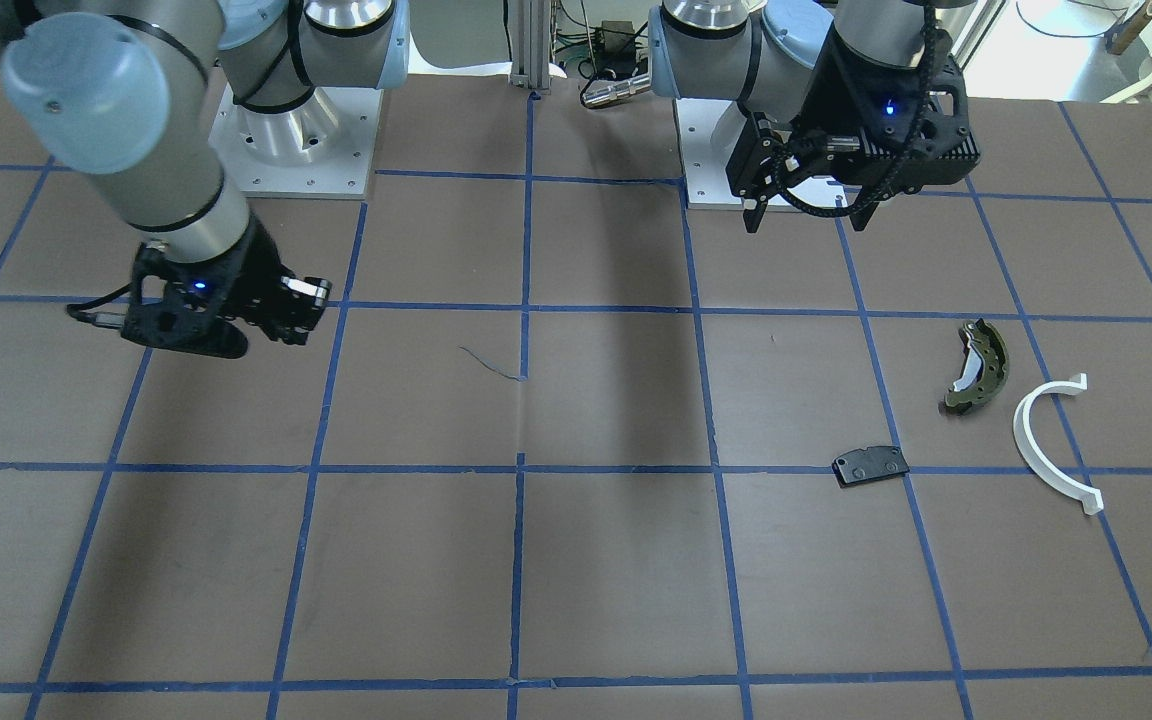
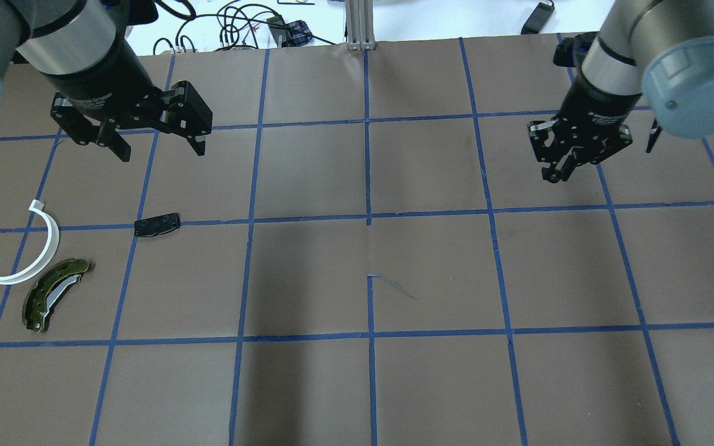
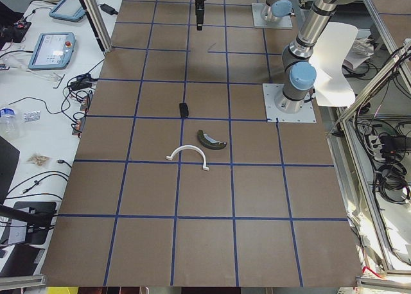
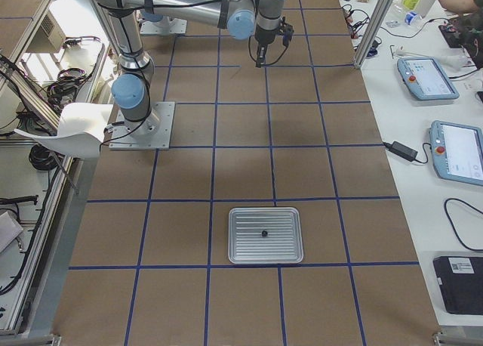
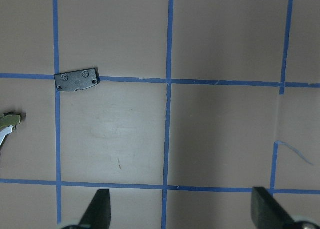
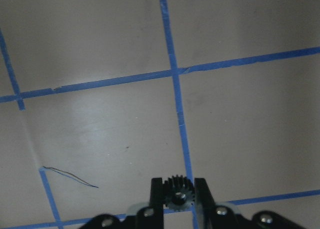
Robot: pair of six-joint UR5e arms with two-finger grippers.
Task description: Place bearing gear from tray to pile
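The right gripper (image 6: pixel 179 188) pinches a small black toothed bearing gear (image 6: pixel 180 195) between its two fingers, the teeth showing past the tips, a grip that looks secure for carrying. Well apart from these jaws, across the brown table (image 2: pixel 431 266), the left gripper (image 2: pixel 162 148) hangs spread wide and empty. Near it lies the pile: a flat black rectangular pad (image 2: pixel 157 224), a white plastic half-ring (image 2: pixel 28 251) and an olive-green curved brake shoe (image 2: pixel 53 294). The ribbed silver tray (image 4: pixel 249 248) sits on the holding jaws' other side.
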